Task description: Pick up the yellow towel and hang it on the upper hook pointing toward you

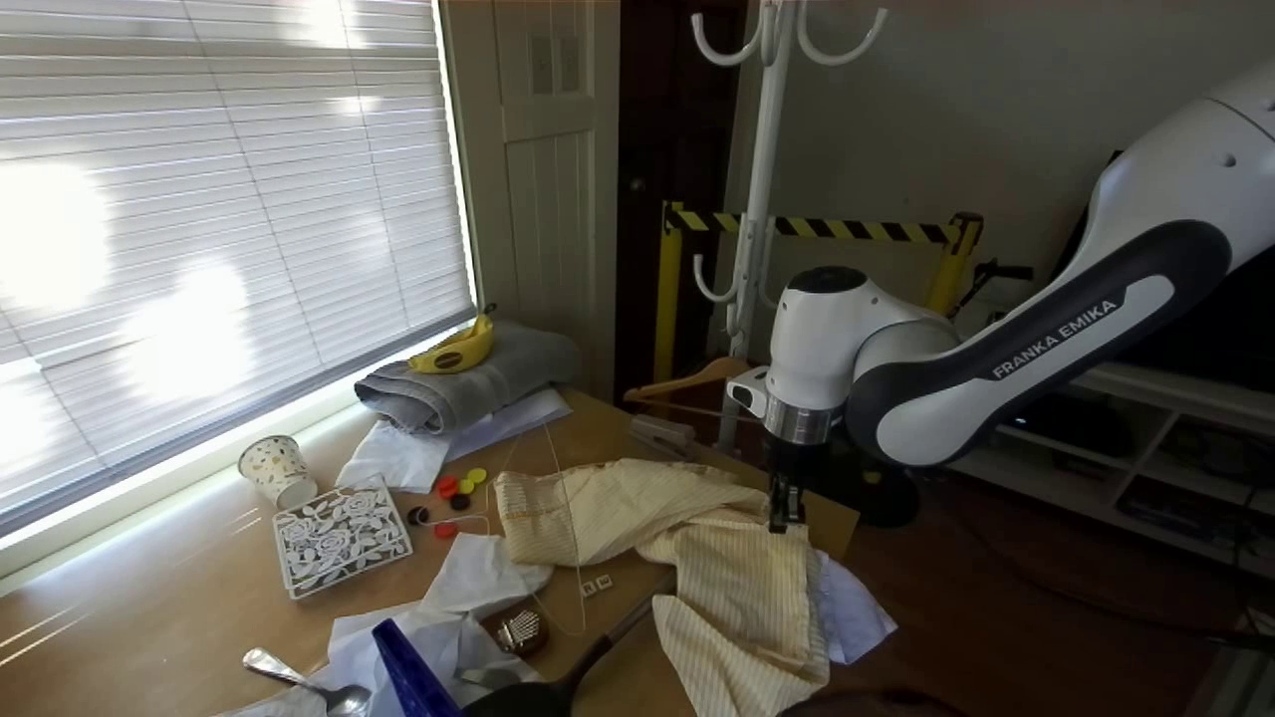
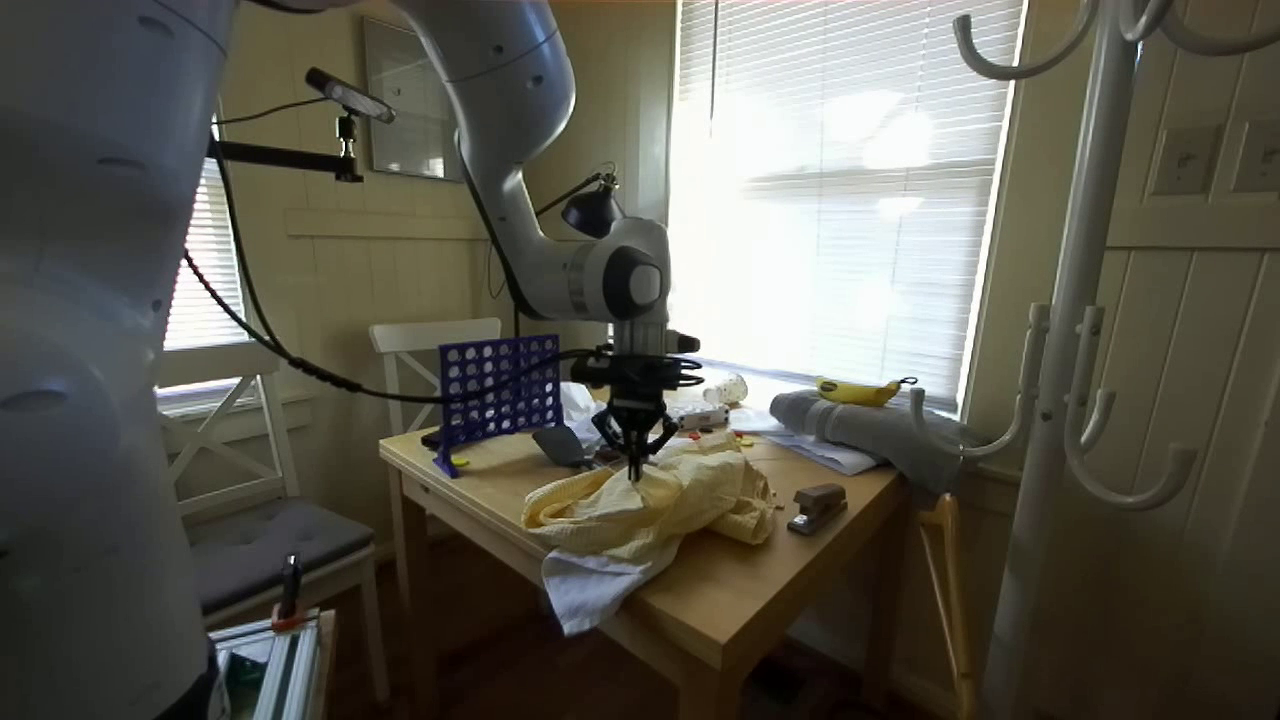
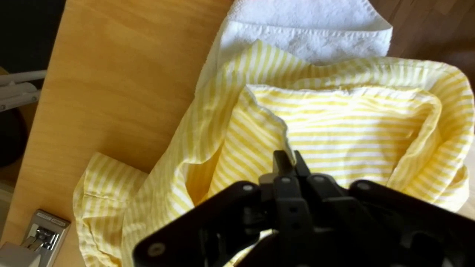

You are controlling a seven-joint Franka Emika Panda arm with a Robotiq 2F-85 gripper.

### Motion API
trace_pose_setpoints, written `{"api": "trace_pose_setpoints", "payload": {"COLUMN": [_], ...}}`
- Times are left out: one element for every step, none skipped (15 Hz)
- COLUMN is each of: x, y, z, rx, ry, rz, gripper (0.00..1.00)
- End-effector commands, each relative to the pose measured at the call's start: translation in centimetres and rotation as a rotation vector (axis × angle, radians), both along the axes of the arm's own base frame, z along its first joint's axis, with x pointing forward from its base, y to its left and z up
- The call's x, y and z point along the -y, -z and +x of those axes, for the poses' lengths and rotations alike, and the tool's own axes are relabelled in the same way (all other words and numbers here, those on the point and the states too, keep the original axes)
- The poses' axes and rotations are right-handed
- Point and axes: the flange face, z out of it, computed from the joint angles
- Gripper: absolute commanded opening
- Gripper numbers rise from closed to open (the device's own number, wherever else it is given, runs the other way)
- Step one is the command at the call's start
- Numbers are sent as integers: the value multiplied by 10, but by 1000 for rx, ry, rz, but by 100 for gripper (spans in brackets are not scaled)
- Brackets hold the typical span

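Note:
The yellow and white striped towel [image 1: 737,578] lies crumpled near the table's edge, also in an exterior view [image 2: 690,500] and the wrist view [image 3: 334,137]. My gripper [image 3: 291,159] points down with its fingers closed on a thin edge of the towel. It shows at the towel in both exterior views [image 1: 787,518] [image 2: 635,470]; most of the towel still rests on the table. The white coat rack [image 2: 1085,200] stands beyond the table's corner, also in an exterior view [image 1: 767,139]. Its upper hooks [image 1: 725,58] [image 2: 1025,70] are bare, well above the gripper.
A white cloth [image 2: 600,585] lies under the towel and hangs over the edge. A stapler [image 2: 818,508] stands beside it. A wooden hanger [image 1: 697,378] hangs low by the rack. A grey towel [image 1: 508,363] with a banana [image 1: 463,349], a blue grid [image 2: 500,385] and a spatula [image 1: 623,627] are around.

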Motion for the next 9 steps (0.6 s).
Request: {"api": "trace_pose_setpoints", "payload": {"x": [13, 22, 33, 47, 59, 72, 83, 95, 107], "y": [-31, -48, -66, -87, -104, -130, -152, -174, -195], "z": [13, 18, 24, 29, 31, 34, 35, 34, 34], "rx": [105, 144, 177, 210, 242, 276, 315, 350, 387], "ry": [107, 150, 191, 235, 278, 320, 363, 406, 452], "rz": [6, 18, 25, 34, 42, 51, 63, 78, 90], "gripper": [1, 1, 1, 1, 1, 1, 1, 1, 1]}}
